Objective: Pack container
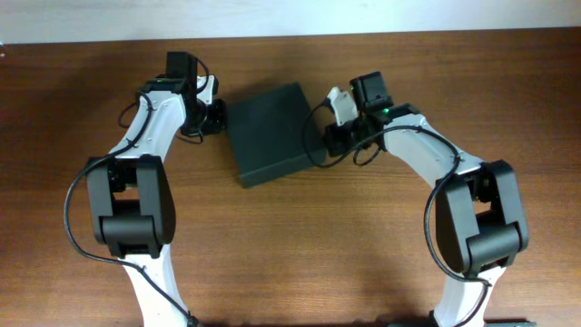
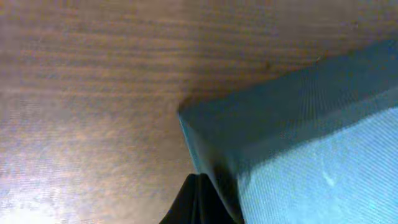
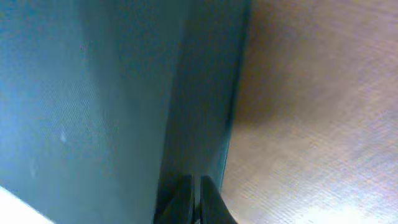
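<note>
The container (image 1: 270, 133) is a dark matte box lying flat on the table between my two arms, its lid down. My left gripper (image 1: 217, 116) is shut and empty, its tips at the box's left side. In the left wrist view the closed tips (image 2: 200, 185) sit just beside a corner of the container (image 2: 298, 137). On the other side my right gripper (image 1: 330, 139) is also shut with nothing in it. Its closed tips (image 3: 194, 186) rest against the side wall of the container (image 3: 93, 93).
The wooden table (image 1: 300, 254) stretches all round the box. Both arm bases stand at the front, left (image 1: 132, 213) and right (image 1: 477, 222). A pale wall strip runs along the far edge.
</note>
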